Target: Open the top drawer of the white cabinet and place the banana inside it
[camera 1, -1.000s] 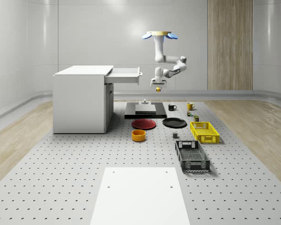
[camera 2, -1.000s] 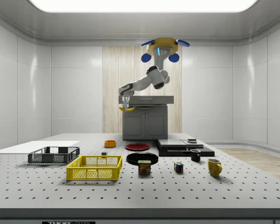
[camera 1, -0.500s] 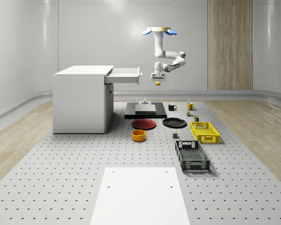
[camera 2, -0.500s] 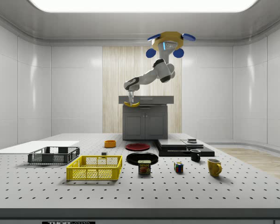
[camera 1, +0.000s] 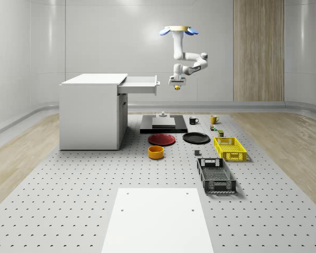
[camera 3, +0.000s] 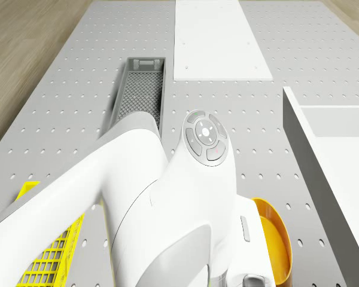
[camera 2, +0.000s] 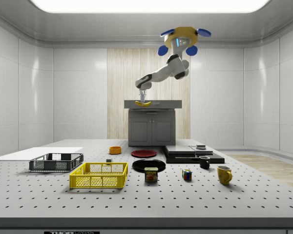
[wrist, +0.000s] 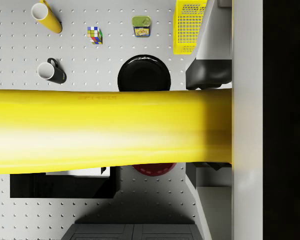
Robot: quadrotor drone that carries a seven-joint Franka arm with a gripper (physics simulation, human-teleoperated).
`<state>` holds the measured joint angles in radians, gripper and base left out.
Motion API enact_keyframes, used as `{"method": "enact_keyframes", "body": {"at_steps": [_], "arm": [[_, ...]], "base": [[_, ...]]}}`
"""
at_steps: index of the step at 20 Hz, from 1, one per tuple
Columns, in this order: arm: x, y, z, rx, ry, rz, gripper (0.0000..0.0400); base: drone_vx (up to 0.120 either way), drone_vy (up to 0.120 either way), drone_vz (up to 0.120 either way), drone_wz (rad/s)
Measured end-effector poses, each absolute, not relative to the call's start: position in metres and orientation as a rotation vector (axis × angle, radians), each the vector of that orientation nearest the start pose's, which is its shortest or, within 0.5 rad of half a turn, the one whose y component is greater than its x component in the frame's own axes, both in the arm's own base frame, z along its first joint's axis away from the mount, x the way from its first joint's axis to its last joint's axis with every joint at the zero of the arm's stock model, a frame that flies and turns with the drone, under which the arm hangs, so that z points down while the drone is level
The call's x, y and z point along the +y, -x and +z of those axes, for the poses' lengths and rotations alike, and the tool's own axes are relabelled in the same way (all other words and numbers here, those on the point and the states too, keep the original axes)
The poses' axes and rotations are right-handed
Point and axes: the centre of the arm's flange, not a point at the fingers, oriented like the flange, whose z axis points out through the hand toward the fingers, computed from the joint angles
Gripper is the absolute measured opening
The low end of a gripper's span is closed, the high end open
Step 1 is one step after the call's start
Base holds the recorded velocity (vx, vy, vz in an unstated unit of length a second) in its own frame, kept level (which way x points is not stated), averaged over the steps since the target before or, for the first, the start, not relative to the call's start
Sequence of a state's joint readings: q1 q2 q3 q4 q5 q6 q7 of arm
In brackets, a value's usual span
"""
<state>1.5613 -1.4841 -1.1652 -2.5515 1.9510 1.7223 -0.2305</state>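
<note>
The jaws pinch the curved yellow banana (camera 2: 144, 103), which hangs from the white two-finger gripper (camera 1: 176, 86) just off the front lip of the open top drawer (camera 1: 140, 84), level with it and not yet inside.

Nearest on the grey perforated table (camera 1: 68, 200) lies a flat white sheet (camera 1: 158, 219) at the front edge, then a dark grey mesh crate (camera 1: 216, 175) and a yellow wire basket (camera 1: 229, 148) toward the whole-scene view's right edge. Farther in sit a small orange bowl (camera 1: 156, 152), a red plate (camera 1: 162, 139) and a black plate (camera 1: 196, 137).

The white cabinet (camera 1: 90, 112) stands toward the far left. The quadrotor drone (camera 1: 178, 31) hovers high above the table's far part, beside the drawer front.
</note>
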Motion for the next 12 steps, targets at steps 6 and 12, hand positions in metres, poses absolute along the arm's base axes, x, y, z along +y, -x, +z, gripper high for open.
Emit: {"method": "enact_keyframes", "body": {"at_steps": [6,12], "arm": [[0.0423,-0.3806,0.5867,-0.001,0.009,0.786,0.019],[0.0423,-0.3806,0.5867,-0.001,0.009,0.786,0.019]], "base": [[-0.12,-0.02,0.12,0.0],[-0.12,-0.12,0.12,0.0]]}}
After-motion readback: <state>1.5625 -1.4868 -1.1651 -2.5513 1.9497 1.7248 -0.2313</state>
